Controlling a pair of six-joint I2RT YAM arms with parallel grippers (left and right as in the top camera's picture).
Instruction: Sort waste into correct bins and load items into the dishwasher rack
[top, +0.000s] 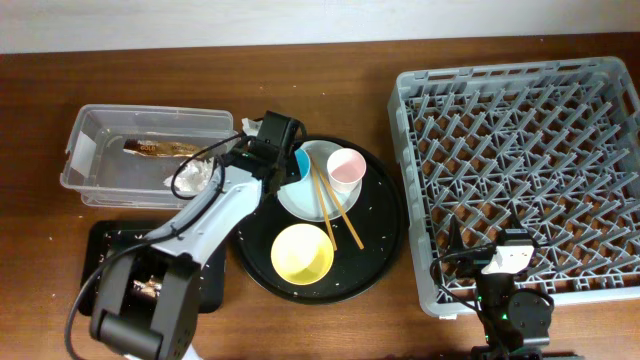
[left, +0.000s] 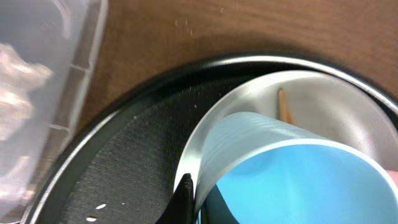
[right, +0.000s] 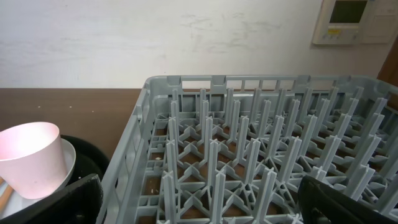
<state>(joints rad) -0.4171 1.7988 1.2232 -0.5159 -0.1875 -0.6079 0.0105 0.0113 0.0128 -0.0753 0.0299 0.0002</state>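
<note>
My left gripper (top: 283, 152) is shut on the rim of the light-blue cup (top: 300, 163), one finger inside and one outside, as the left wrist view shows (left: 196, 194). The cup (left: 292, 168) sits on the pale plate (top: 310, 200) beside the pink cup (top: 346, 166) and the chopsticks (top: 335, 205). The yellow bowl (top: 302, 252) lies nearer the front. The brown-and-gold wrapper (top: 160, 148) and the tissue (top: 195, 175) lie in the clear tub (top: 150, 112). Food scraps (top: 150, 288) lie in the small black tray (top: 105, 240). My right gripper (top: 510, 255) is open and empty at the front edge of the grey rack (top: 402, 150).
The plate, cups, bowl and chopsticks all rest on a large round black tray (top: 385, 230) between the tub and the rack. My left arm crosses over the small black tray. The rack (right: 217, 81) holds nothing I can see.
</note>
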